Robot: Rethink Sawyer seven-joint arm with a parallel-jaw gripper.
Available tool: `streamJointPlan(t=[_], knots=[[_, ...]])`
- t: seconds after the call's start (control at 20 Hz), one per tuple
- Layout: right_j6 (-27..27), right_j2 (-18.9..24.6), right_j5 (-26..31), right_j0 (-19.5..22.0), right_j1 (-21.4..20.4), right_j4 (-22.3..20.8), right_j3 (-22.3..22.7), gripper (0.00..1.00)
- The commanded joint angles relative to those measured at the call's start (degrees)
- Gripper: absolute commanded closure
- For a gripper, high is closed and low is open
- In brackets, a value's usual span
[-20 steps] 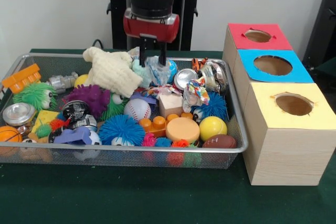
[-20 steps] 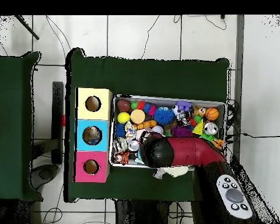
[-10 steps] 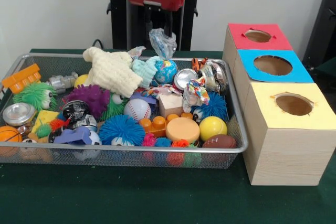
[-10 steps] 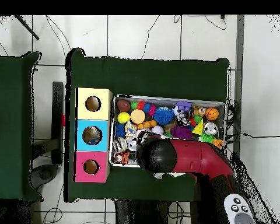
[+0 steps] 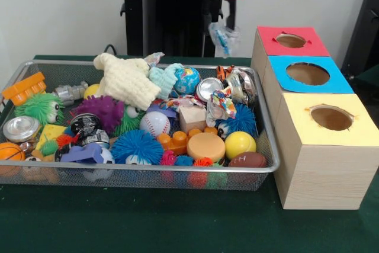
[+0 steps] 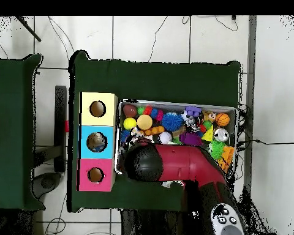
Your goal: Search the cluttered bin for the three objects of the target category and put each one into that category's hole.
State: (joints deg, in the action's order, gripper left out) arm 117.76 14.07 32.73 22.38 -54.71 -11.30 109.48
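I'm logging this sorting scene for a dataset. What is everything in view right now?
Wire mesh bin: one, silver, on the green table.
Wooden boxes with round holes: three, in a row right of the bin: red-topped box, blue-topped box, yellow-topped box.
Cream knitted cloth: one, bin's back.
White baseball: one, bin's middle.
Blue spiky balls: two, one at the bin's front, one at its right.
Plain yellow ball: one, front right.
Small brown football: one, front right corner.
Crinkled clear plastic wrapper: one, hanging from the gripper.
Gripper: one, red and black, raised beside the red-topped box.

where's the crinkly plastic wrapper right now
In the front view the plastic wrapper hangs from the gripper, above the bin's far right corner, just left of the red box.
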Motion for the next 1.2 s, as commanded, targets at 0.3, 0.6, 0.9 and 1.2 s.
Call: streamJointPlan(t=[0.3, 0.6, 0.9, 1.2], knots=[[11.9, -1.5, 2.4, -8.6, -0.1, 7.3, 4.0, 1.0], [12.8, -4.7, 3.3, -12.8, 3.7, 8.4, -1.5, 1.0], [11.6, -7.1, 0.6, -14.3, 10.1, 8.0, -6.6, 1.0], [12.1, -8.9, -3.5, -15.5, 13.5, 8.2, -7.7, 1.0]])
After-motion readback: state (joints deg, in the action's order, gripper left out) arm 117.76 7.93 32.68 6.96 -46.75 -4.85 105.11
